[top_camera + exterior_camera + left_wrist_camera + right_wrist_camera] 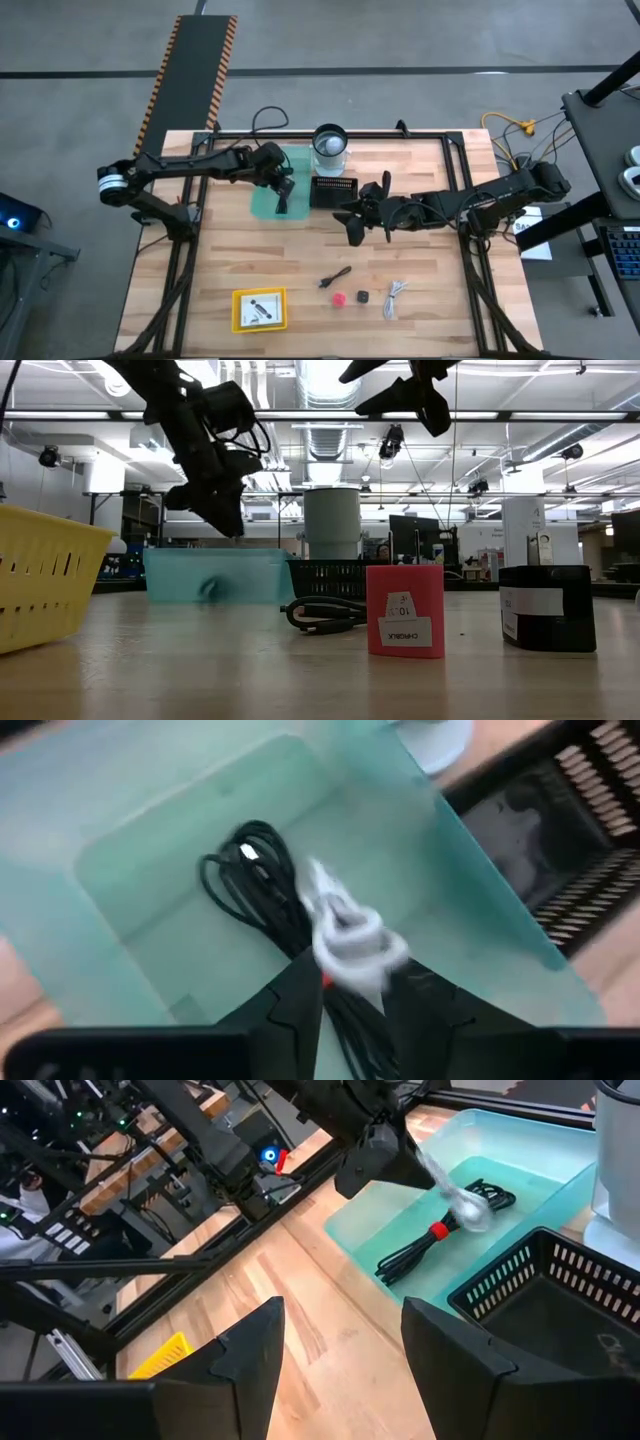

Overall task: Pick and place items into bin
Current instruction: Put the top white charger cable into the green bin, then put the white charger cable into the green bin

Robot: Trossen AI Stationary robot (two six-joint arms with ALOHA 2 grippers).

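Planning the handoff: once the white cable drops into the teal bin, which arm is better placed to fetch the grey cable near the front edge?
Right, probably. Its open claw hangs empty, nearer the grey cable; the left claw is over the teal bin with the white cable.

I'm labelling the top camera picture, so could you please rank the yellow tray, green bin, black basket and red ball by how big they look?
1. green bin
2. yellow tray
3. black basket
4. red ball

The tray and basket look close in size, so their order is unsure.
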